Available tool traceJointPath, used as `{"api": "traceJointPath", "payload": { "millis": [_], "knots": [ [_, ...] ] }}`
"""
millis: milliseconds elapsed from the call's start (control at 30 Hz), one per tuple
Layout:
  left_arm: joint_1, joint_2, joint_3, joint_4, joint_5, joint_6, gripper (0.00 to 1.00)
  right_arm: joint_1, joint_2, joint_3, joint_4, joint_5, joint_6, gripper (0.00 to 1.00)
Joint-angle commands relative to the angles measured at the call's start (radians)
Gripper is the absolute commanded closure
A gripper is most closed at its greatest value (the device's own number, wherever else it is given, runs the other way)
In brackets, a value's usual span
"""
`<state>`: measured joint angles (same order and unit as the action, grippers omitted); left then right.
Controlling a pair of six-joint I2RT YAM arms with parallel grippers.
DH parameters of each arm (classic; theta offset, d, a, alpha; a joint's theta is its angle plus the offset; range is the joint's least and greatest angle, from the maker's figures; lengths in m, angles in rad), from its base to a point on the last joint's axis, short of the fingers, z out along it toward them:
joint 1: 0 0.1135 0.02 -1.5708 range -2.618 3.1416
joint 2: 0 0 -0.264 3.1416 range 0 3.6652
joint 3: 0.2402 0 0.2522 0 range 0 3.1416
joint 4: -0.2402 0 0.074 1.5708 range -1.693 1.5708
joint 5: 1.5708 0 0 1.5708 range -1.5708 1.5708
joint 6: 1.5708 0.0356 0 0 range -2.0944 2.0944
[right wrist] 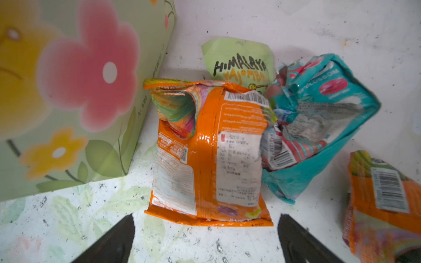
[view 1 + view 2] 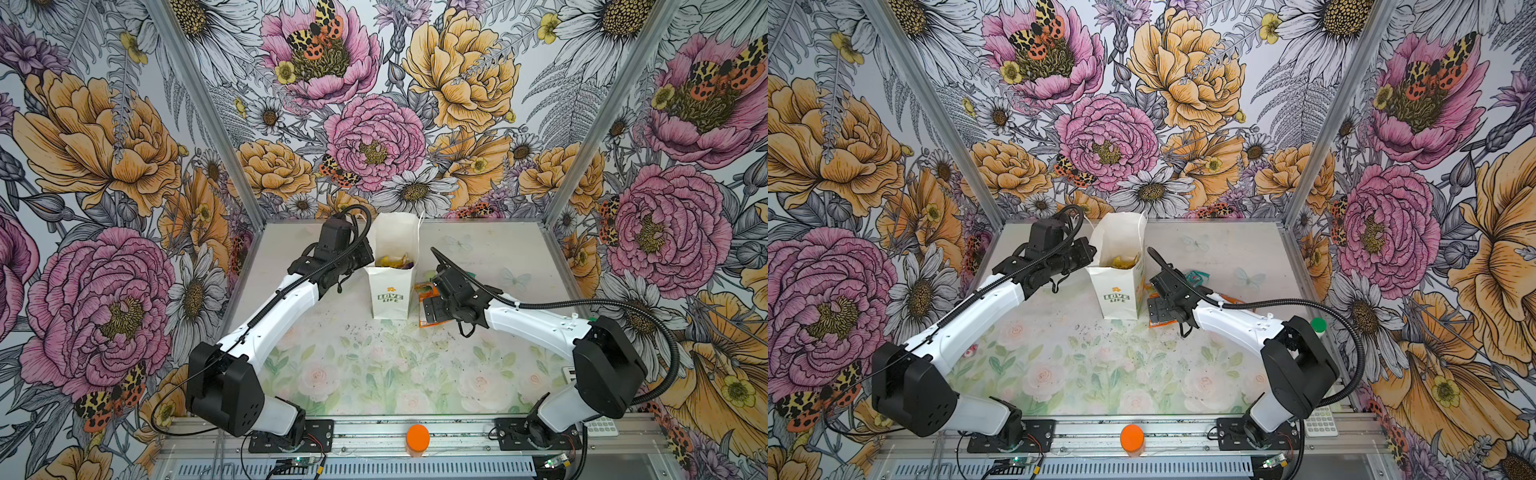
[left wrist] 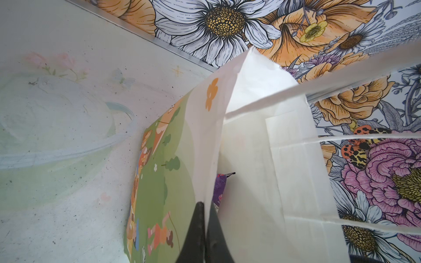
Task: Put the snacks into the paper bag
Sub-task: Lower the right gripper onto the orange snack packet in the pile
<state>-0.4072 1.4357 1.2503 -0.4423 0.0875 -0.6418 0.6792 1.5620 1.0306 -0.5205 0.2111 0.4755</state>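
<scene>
Standing upright at mid-table toward the far side: paper bag (image 2: 390,297), mouth open, "LOVE LIFE" side facing near. Yellow packets (image 2: 392,261) lie inside it. A purple packet (image 3: 219,189) also shows inside, toward the right side.

Loose on the table (image 2: 374,365) just right of the bag:
- orange packet (image 1: 209,154), nearest the bag, printed back up
- pale green packet (image 1: 237,61), on its far side and partly tucked under it
- teal packet (image 1: 319,118), crumpled, against its right edge
- second orange packet (image 1: 382,200), apart, further right

Left gripper (image 3: 205,208) is at the bag's left rim, jaws pinched together on the paper wall. Right gripper (image 1: 206,218) hangs over the first orange packet's near end, jaws wide apart, nothing between them. Orange disc (image 2: 417,436) sits on the near rail.
</scene>
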Motion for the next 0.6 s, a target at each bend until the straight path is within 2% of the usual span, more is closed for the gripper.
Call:
{"api": "traceJointPath", "payload": {
  "millis": [0, 567],
  "knots": [
    [0.006, -0.016, -0.020, -0.006, 0.012, -0.007, 1.00, -0.008, 0.027, 0.007, 0.068, -0.003, -0.026, 0.00],
    [0.008, -0.011, -0.021, -0.006, 0.014, -0.005, 1.00, -0.012, 0.155, 0.004, 0.177, 0.026, -0.028, 0.00]
  ]
}}
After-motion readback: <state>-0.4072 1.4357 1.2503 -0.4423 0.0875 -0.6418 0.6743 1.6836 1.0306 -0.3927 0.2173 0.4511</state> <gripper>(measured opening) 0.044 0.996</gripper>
